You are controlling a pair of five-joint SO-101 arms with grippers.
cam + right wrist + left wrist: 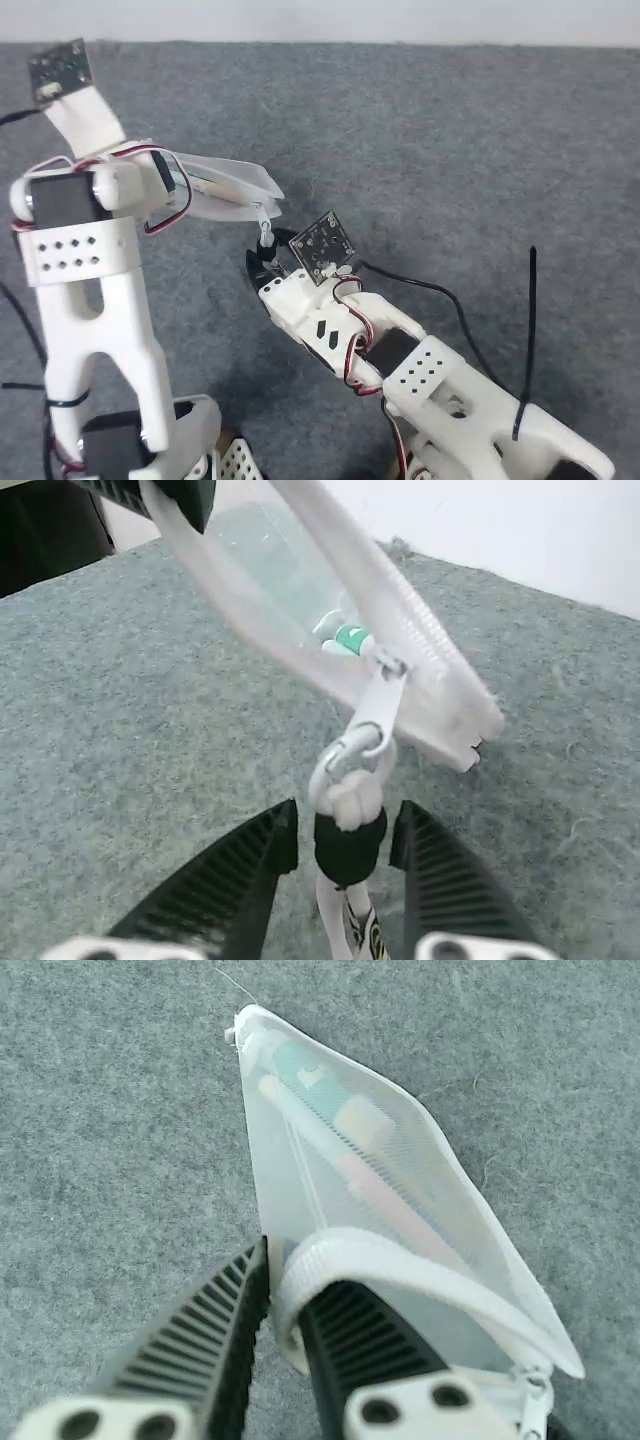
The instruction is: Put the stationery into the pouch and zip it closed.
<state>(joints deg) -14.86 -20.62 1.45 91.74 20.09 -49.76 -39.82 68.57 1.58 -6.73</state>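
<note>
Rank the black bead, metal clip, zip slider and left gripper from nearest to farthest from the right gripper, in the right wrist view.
1. Black bead, between the jaws of the right gripper.
2. Metal clip, just beyond the bead.
3. Zip slider, on the pouch.
4. Left gripper, at the pouch's far end.

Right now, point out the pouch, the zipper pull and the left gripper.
pouch [385, 1195]: left wrist view, mesh side.
zipper pull [378, 708]: right wrist view, white tab.
left gripper [283, 1275]: left wrist view, between fingertips.
</note>
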